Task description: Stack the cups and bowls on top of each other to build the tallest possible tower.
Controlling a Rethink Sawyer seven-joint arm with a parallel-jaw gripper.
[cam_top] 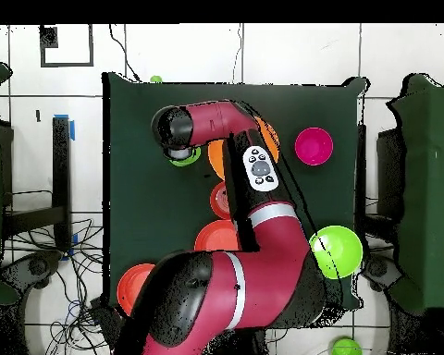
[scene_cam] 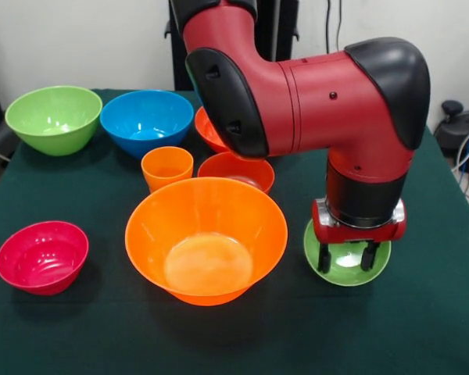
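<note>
Overhead view: gripper and small green bowl mostly under arm.

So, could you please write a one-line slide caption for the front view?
Sawyer's open gripper reaches into the small green bowl, right of the largest orange bowl.

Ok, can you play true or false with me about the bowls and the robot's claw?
1. The claw reaches into the small green bowl. True.
2. The orange cup sits inside the big orange bowl. False: it stands on the table behind it.
3. The pink bowl is empty. True.
4. The blue bowl is stacked on the big green bowl. False: they stand side by side.
</note>
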